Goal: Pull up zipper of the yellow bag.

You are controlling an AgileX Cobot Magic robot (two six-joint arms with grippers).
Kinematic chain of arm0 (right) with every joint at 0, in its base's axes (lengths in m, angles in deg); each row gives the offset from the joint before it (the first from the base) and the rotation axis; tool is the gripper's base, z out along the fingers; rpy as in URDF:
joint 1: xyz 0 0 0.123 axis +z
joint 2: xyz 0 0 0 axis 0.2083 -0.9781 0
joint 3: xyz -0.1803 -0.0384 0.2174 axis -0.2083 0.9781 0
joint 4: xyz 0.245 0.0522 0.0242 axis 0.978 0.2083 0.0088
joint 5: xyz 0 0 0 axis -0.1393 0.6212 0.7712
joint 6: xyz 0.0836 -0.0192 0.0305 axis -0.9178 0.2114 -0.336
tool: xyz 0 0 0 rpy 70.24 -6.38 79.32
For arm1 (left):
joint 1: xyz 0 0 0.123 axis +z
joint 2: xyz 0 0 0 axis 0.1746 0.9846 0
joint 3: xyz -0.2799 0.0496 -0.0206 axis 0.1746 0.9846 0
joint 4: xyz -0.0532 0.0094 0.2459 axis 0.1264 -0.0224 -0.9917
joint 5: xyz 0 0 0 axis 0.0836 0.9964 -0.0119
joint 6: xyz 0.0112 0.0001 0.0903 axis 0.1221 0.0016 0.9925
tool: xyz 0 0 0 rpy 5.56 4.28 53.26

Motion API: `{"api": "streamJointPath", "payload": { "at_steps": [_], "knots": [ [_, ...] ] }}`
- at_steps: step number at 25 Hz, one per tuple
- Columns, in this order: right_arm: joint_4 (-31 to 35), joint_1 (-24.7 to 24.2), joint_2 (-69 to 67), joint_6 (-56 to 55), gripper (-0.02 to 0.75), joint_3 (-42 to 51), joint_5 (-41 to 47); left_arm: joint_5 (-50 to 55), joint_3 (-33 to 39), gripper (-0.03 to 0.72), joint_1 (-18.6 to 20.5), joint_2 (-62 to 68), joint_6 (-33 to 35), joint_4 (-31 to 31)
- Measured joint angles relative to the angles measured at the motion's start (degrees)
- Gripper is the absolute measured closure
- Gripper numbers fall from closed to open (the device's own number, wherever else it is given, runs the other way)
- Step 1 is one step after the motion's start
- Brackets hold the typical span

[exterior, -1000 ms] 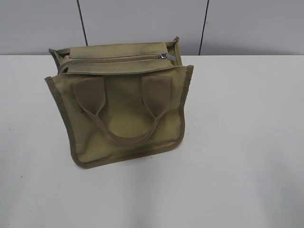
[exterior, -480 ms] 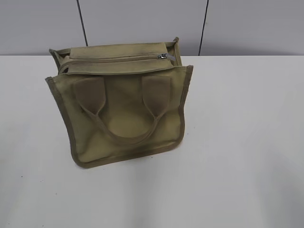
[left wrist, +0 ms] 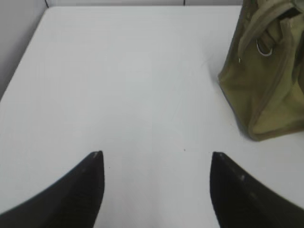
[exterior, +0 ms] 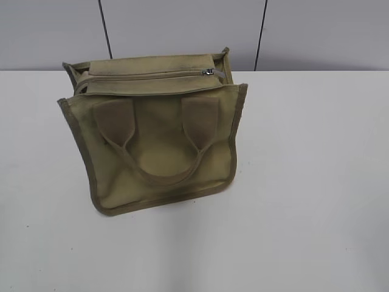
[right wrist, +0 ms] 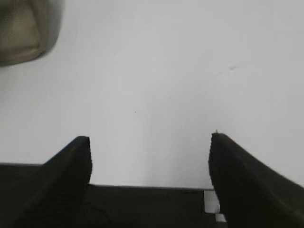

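Observation:
The yellow bag is a khaki canvas tote with darker trim and two looped handles, standing left of centre on the white table. Its silver zipper pull sits at the right end of the zip line on the top panel. In the left wrist view the bag's end is at the upper right, and my left gripper is open over bare table, apart from it. In the right wrist view a corner of the bag is at the upper left, and my right gripper is open and empty. Neither gripper shows in the exterior view.
The white table stretches to the right of and in front of the bag. A grey panelled wall stands behind it. The table's near edge shows between my right jaws.

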Motion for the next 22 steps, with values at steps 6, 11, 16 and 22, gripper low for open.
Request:
{"api": "streamJointPath", "payload": {
  "at_steps": [6, 11, 16, 22],
  "knots": [
    [0.26, -1.49, 8.48, 0.00, 0.152, 0.06, -0.06, 0.21, 0.06, 0.174, 1.61, -5.46, 0.00, -0.06],
    [0.45, -1.49, 9.00, 0.00, 0.152, 0.06, -0.11, 0.23, 0.06, 0.189, 1.62, -5.57, 0.00, -0.06],
    [0.50, -1.49, 9.00, 0.00, 0.152, 0.06, -0.11, 0.23, 0.06, 0.202, 1.62, -5.57, 0.00, -0.10],
    [0.50, -1.49, 9.00, 0.00, 0.152, 0.06, -0.11, 0.23, 0.06, 0.211, 1.62, -5.57, 0.00, -0.10]
  ]
}}
